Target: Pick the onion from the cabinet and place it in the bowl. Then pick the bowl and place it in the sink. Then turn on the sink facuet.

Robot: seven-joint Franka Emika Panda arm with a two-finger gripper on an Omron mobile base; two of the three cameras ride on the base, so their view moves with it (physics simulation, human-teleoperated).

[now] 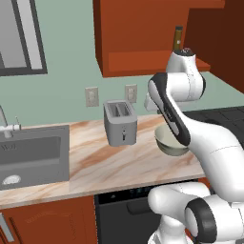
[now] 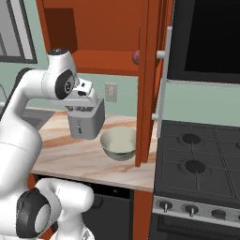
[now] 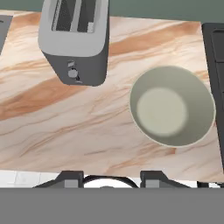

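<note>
Countertop [image 1: 95, 162], marbled tan and cream, running from the sink [image 1: 33, 155] at the left end to the black stove [image 2: 201, 154] at the right; front edge straight, with a dark appliance front [image 1: 124, 205] and reddish-brown cupboards [image 1: 47, 224] below it

Bowl [image 3: 172, 106]: pale grey-cream, upright, nothing inside it; stands on the counter near the stove-side edge, just beside a tall reddish-brown panel [image 2: 147, 84] in the right base view. Open marble lies round it in the hand view except on the stove side, widest toward the sink

Toaster [image 3: 74, 39]: grey, two slots, standing near the bowl but apart from it, a strip of bare counter between them

Onion [image 2: 136, 56]: small reddish-purple ball on the shelf of the wall cabinet [image 1: 143, 33], at the shelf's right end, partly hidden behind the panel; well above the bowl

Bottle [image 1: 178, 39]: slim, olive-brown, dark cap, standing on the same cabinet shelf

Gripper [image 3: 111, 177]: hangs above the counter, looking straight down; only the two dark finger tips [image 3: 70, 178] show at the bottom of the hand view, set apart with a gap between them and nothing in that gap. Jaws partly open, holding nothing. The bowl sits to one side of its line, not under it

Sink faucet [image 1: 5, 125]: thin pale spout at the basin's back edge, far from the arm

Wall [image 1: 71, 90]: pale green, two outlet plates [image 1: 91, 96], a dark-framed window [image 1: 21, 38] over the sink
</note>
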